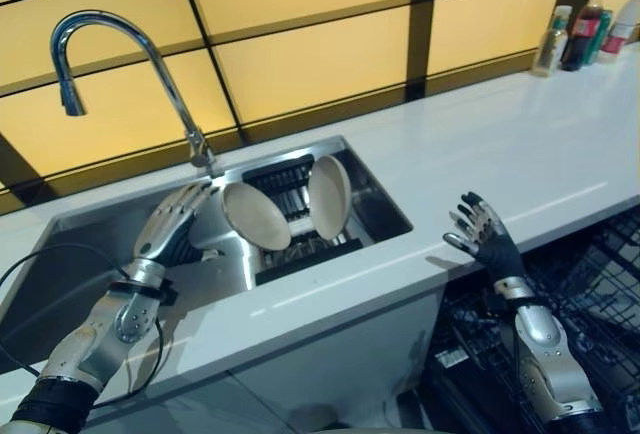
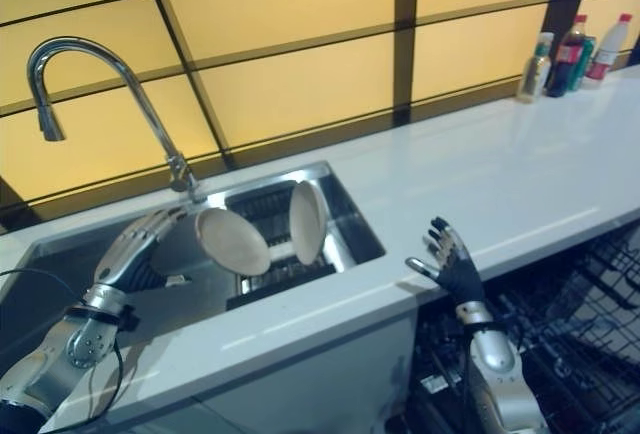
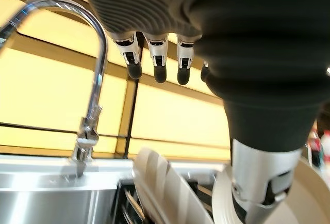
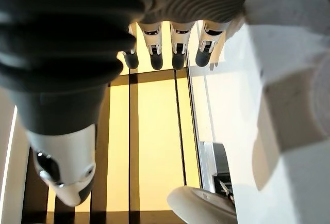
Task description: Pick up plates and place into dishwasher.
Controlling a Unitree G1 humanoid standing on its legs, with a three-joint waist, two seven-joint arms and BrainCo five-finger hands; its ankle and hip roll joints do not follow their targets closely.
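Two white plates stand on edge in the steel sink [image 1: 90,229]. A leaning plate [image 1: 250,216] is at the sink's middle, and one plate [image 1: 330,197] stands apart to its right. My left hand [image 1: 172,222] reaches over the sink and hovers to the left of the left plate, with its fingers [image 3: 160,59] straight and its thumb [image 3: 258,188] beside a plate [image 3: 309,198]. My right hand [image 1: 487,237] is open and empty, raised at the counter's front edge above the dark dishwasher rack [image 1: 590,284].
A curved chrome faucet [image 1: 120,34] rises behind the sink's left part. A black dish rack [image 1: 285,179] sits in the sink under the plates. The white counter [image 1: 500,144] runs to the right, with several bottles [image 1: 585,29] at its far end.
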